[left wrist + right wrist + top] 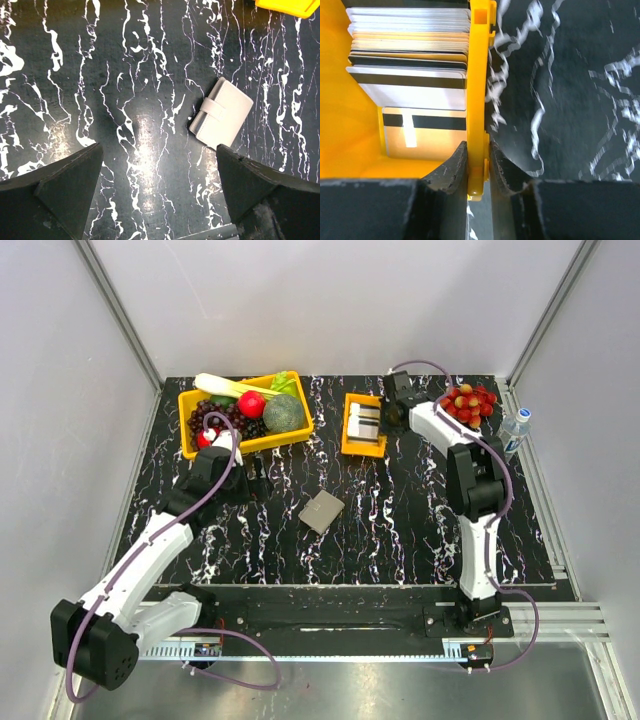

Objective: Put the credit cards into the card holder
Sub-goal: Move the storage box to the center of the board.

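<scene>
- Top view: the holder (321,511) lies closed near the middle of the table (420,530), apart from both arms.
- The tray (362,451) sits at 1 o'clock from the holder, with the cards (364,422) stacked inside it.
- The right gripper (390,413) is at the tray's 3 o'clock rim. Its grip is too small to read here.
- The left gripper (252,476) hangs at 10 o'clock from the holder, just in front of the bin (186,435) of fruit and vegetables.
- Grapes (468,403) lie at 3 o'clock from the tray, beyond the right arm. A bottle (514,432) stands at the table's right edge.
- Left wrist view: the fingers (60,185) are spread wide with nothing between them, only bare table below.
- The holder shows at 2 o'clock, with a strap across its cover that the top view does not resolve.
- A yellow corner (290,5) shows at 1 o'clock. Whether it is bin or tray cannot be told.
- Right wrist view: the fingers (452,165) are clenched on the tray's side wall, one inside and one outside.
- The cards stand packed at 11 o'clock. A silvery striped one is nearest, and a tan striped one lies lower, in front of it.
</scene>
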`<state>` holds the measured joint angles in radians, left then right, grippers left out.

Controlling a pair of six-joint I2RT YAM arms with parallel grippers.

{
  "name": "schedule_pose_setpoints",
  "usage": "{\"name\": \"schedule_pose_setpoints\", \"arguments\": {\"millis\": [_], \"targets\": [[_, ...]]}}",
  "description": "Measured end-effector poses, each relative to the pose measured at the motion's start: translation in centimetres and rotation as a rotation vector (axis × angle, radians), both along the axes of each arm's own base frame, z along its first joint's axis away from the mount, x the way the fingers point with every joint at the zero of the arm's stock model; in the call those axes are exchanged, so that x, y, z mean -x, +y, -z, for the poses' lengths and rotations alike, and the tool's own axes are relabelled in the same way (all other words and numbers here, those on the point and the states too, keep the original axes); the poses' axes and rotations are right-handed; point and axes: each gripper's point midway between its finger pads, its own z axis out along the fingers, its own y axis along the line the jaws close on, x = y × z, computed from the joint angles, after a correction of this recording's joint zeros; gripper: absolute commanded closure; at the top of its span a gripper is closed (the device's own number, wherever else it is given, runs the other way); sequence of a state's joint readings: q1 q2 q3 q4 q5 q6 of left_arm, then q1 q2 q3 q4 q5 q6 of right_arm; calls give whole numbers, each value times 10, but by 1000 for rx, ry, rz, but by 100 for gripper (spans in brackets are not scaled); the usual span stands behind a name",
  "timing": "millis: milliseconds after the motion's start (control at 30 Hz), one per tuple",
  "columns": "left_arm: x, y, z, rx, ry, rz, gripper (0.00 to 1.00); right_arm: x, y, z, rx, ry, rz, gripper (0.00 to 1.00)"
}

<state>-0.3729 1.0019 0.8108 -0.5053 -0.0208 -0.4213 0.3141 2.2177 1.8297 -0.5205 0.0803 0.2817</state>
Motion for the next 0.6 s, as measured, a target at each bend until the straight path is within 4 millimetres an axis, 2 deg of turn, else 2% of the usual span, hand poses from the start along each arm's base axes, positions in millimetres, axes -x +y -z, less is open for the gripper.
{"name": "schedule_pose_setpoints", "arguments": {"millis": [167,333,600], "targets": [[1,-6,1,35,9,13,1,47,-23,-4,34,32,59,92],[6,-12,12,71,35,17,1,104,-45,-4,59,61,156,92],[14,-25,24,152,79,36,1,189,-58,-3,49,56,307,92]]}}
